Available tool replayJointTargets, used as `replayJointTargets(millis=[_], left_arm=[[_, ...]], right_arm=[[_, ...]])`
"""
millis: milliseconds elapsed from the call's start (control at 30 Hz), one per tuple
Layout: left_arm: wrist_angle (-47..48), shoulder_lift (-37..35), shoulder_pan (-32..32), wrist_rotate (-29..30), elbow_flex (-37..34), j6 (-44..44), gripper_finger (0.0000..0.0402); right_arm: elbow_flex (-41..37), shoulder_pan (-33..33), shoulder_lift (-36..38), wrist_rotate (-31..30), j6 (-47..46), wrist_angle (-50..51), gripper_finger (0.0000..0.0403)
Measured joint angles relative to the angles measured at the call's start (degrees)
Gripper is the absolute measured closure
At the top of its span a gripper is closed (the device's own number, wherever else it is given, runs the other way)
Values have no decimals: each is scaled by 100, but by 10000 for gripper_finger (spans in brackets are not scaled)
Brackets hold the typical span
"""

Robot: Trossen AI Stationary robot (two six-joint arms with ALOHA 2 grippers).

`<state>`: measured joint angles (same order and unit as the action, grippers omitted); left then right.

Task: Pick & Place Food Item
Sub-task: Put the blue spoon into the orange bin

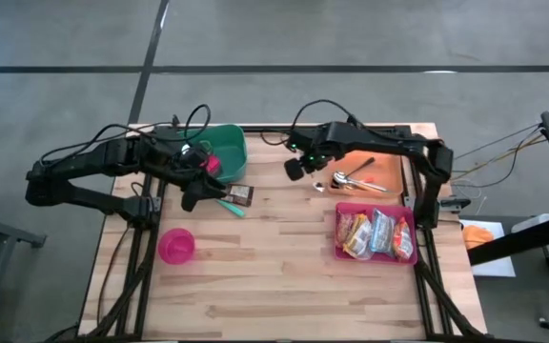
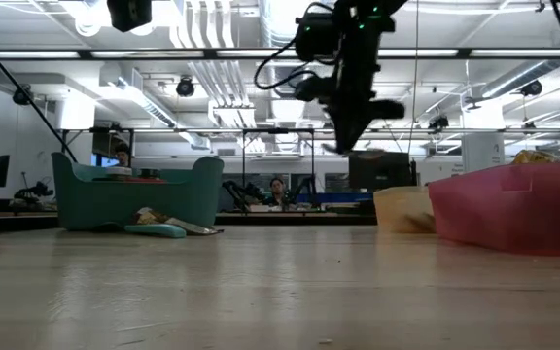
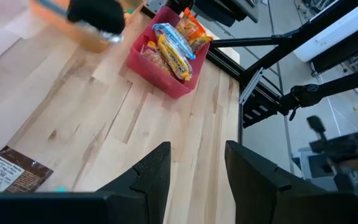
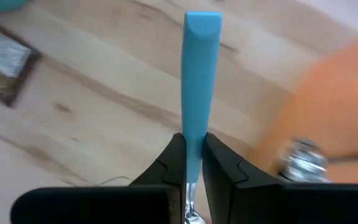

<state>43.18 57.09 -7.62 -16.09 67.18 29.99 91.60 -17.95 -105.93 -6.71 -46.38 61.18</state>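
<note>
Now the blue utensil (image 4: pixel 202 74) hangs above the table, right gripper (image 4: pixel 193 155) clamped on its handle: stiff, light, probably slick. Brown packet (image 1: pixel 242 195) lies flat beside the left gripper (image 1: pixel 194 198), jaws parted, empty.

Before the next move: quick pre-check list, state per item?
1. Right gripper shut on the blue-handled utensil: ok.
2. Utensil lifted off the table: ok.
3. Left gripper open, holding nothing: ok.
4. Brown packet lying flat beside the green bin: ok.
5. Pink bowl upright, apart from both arms: ok.
6. Red tray has spare room: cannot tell.
</note>
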Motion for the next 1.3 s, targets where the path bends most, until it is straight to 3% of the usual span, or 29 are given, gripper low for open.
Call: replayJointTargets(millis=[200,433,567,833,1033,1300], left_arm=[[-2,1,0,-1,0,27,248],[0,-1,0,-1,0,29,248],[-2,0,0,-1,0,31,248],[-2,-1,0,-1,0,42,248],[0,-1,0,-2,0,42,248],[-1,-1,0,-14,0,214,248]], right_arm=[[-243,-122,719,-377,-400,749,380],[-1209,-211,1762,-523,-1779,703,380],[-1974,-222,2368,-791,-3093,711,380],[-3341,-208,3243,-1642,-6640,276,380],[-3590,-224,3027,-2042,-7513,-120,380],[-3448,-261,2096,-2011,-7668,116,380]])
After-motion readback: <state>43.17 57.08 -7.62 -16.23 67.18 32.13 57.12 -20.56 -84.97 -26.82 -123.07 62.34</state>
